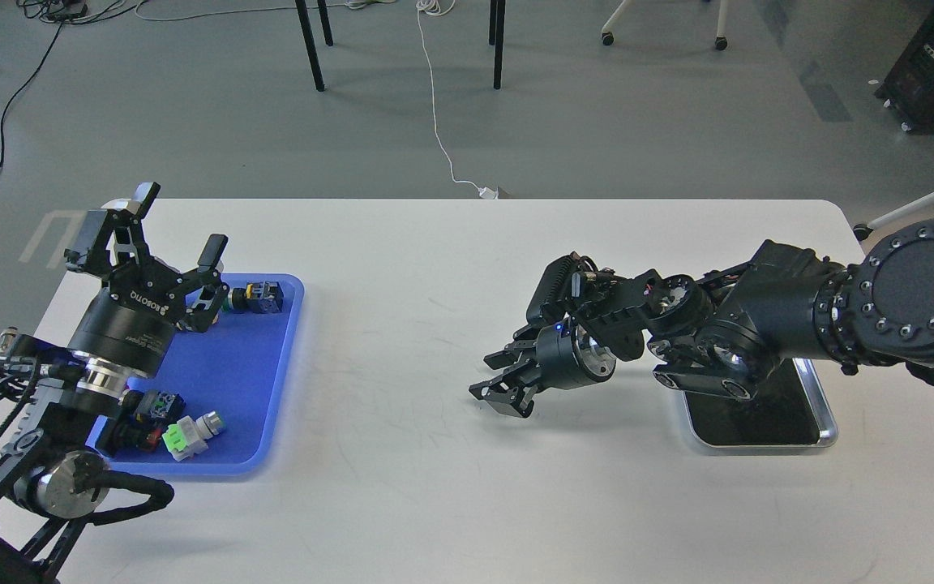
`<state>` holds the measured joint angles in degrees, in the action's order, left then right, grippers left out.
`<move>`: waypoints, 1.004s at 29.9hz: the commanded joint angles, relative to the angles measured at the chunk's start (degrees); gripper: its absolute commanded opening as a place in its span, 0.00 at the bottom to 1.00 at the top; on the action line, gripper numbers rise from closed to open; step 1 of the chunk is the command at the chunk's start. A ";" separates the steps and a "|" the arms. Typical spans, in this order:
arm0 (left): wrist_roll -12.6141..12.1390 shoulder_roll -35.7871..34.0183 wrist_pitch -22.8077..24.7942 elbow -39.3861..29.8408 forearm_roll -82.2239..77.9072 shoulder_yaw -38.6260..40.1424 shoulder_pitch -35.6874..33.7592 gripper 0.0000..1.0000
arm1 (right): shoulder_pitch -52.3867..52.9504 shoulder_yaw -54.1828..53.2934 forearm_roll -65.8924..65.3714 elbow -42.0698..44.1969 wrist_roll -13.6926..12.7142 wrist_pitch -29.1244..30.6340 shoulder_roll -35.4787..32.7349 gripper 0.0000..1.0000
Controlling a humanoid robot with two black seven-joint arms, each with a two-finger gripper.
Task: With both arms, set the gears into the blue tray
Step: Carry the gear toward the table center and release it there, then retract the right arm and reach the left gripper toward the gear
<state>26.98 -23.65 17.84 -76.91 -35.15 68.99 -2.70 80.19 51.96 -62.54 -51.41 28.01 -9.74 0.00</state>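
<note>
No gears show in the head view; they are hidden or out of view. The blue tray [228, 369] lies at the table's left and holds button switches. My left gripper [182, 221] hovers over the tray's far left corner, pointing up and away, open, with nothing between its fingers. My right gripper [493, 380] is low over the bare middle of the table, pointing left toward the tray. Its fingers stand apart and I see nothing between them.
A black and yellow switch [260, 297] sits at the tray's far edge, and two more switches [191, 430] lie near its front left. A silver tray with a black floor [767, 418] lies at the right, partly under my right arm. Chair legs and cables stand beyond the table.
</note>
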 commanded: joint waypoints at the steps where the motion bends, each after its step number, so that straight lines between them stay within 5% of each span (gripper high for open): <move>1: 0.00 -0.35 0.00 0.00 -0.01 0.00 -0.02 0.98 | 0.75 -1.42 3.21 -0.18 -0.01 -0.11 0.00 0.95; 10: 0.00 -2.02 0.08 -0.70 -0.01 -0.26 -0.28 0.98 | 0.94 -17.93 14.01 -4.22 -0.01 0.42 -3.67 0.98; 17: 0.00 -2.02 1.40 -0.70 -7.19 -1.06 -1.16 0.98 | -19.60 -49.36 23.07 -4.05 -0.01 0.68 -15.28 0.99; 24: 0.09 -1.58 6.76 -0.88 -23.19 -1.75 -3.97 0.98 | -37.55 -74.71 35.72 -3.79 -0.01 3.23 -16.17 0.99; 30: 1.02 -2.89 8.52 -1.67 -41.81 -15.27 -15.64 0.98 | -44.50 -86.14 50.04 -3.26 -0.01 10.07 -18.28 0.99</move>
<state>27.81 -25.72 26.13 -78.09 -68.45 60.13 -12.56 38.36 -29.60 -18.71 -54.97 27.98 -3.22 -17.28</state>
